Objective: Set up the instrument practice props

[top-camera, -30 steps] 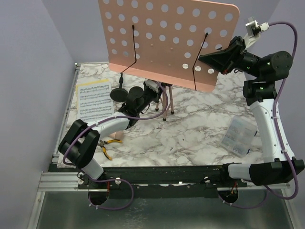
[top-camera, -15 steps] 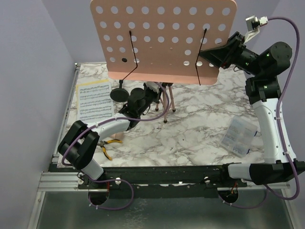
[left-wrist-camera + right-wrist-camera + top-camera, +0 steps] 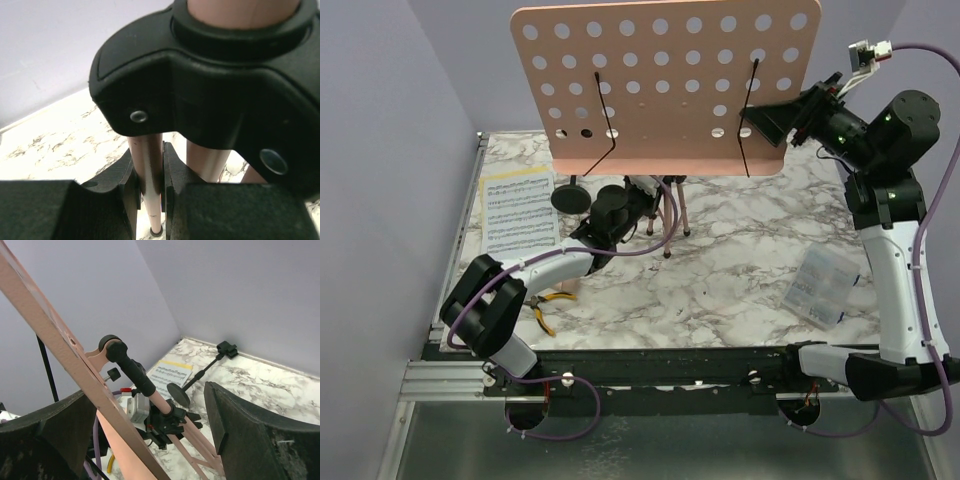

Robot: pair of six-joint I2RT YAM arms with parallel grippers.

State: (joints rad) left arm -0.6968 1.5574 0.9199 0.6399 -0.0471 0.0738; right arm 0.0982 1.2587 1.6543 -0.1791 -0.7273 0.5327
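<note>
While the left arm reaches low across the marble table [image 3: 740,260], the left gripper [image 3: 149,186] is clamped narrow on one pink tripod leg [image 3: 146,167]. Right arm is raised high and bent. The right gripper [image 3: 760,120] is spread wide at the right edge of the upright pink perforated desk [image 3: 660,80]; contact unclear. Sheet music [image 3: 518,210] and black mic stand [image 3: 571,195] sit far-left. Clear plastic box [image 3: 822,284] lies near the right arm, contents too small to read.
</note>
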